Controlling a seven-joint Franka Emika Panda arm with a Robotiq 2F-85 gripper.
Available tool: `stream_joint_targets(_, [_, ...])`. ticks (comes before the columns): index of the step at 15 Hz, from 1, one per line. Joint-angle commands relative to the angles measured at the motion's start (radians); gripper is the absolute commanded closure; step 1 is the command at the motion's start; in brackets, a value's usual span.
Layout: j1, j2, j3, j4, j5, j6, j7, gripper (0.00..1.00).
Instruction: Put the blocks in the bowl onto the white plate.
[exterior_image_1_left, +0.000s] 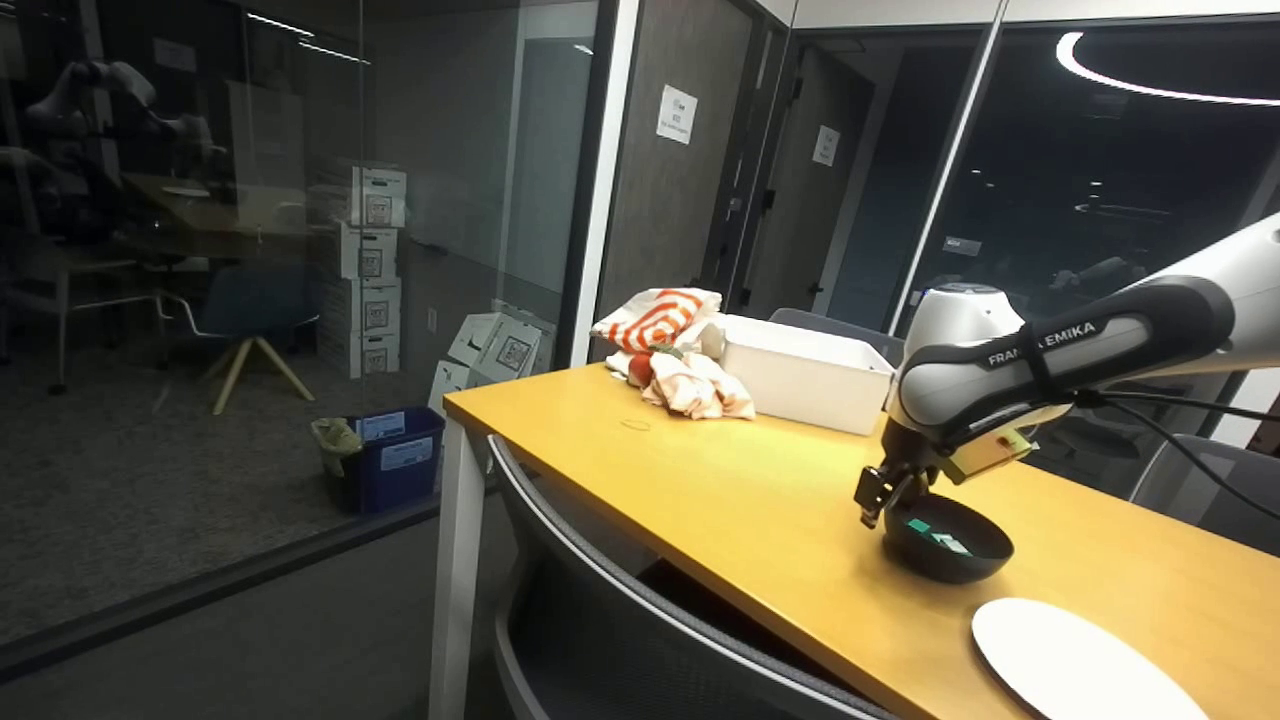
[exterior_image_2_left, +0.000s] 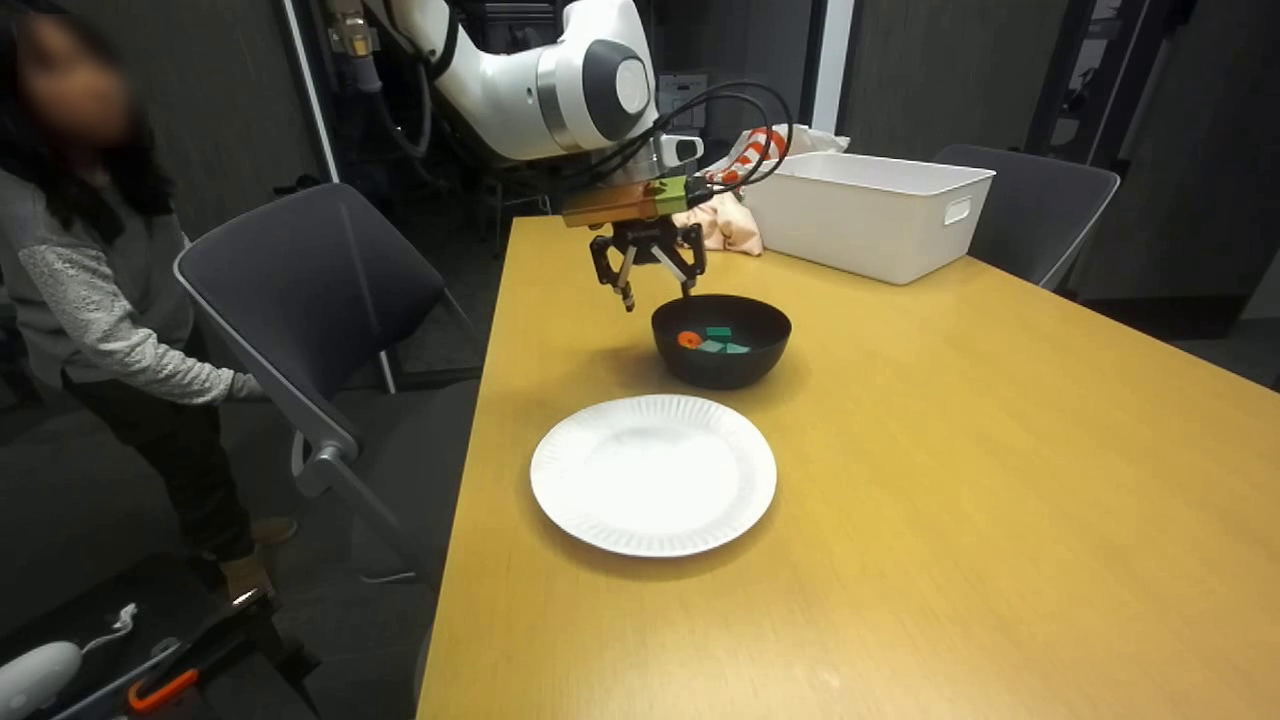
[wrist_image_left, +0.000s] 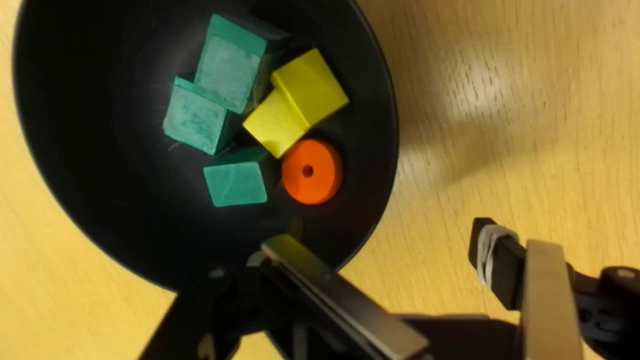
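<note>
Closest to us, in the wrist view, are the two fingers (wrist_image_left: 345, 305) of the gripper (wrist_image_left: 382, 237). They stand wide apart, one over the bowl (wrist_image_left: 110, 165) and the other out over the table (wrist_image_left: 450, 65); we cannot tell whether the first touches the rim. Inside the black bowl we count three green blocks (wrist_image_left: 227, 72), two of them overlapping from where we look and the third just beside. Next to these sit a yellow piece (wrist_image_left: 310, 87), one block or two, we cannot tell, and an orange disc (wrist_image_left: 320, 187) with a small hole in its middle.

In both exterior views we find the white plate (exterior_image_2_left: 655, 475) flat on the table, near the bowl but apart from it. The robot arm (exterior_image_2_left: 535, 100) hangs above the bowl. Farther along the table we see a white box (exterior_image_2_left: 850, 220), with a crumpled pale cloth (exterior_image_1_left: 700, 388) and an orange-printed bundle (exterior_image_1_left: 655, 318) just beside it. In an exterior view, a person (exterior_image_2_left: 90, 280) stands by a dark chair (exterior_image_2_left: 310, 280).
</note>
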Motion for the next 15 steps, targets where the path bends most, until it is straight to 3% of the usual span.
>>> stream_joint_targets(1, [-0.012,0.006,0.002,0.025,0.038,-0.022,-0.04,0.47])
stream_joint_targets(7, [-0.021,-0.007,0.002,0.012,0.072,0.012,-0.048,0.92])
stream_joint_targets(9, [-0.031,-0.001,0.003,0.007,0.09,0.028,-0.04,0.97])
stream_joint_targets(15, [-0.058,0.002,0.007,-0.033,0.148,0.088,-0.036,0.92])
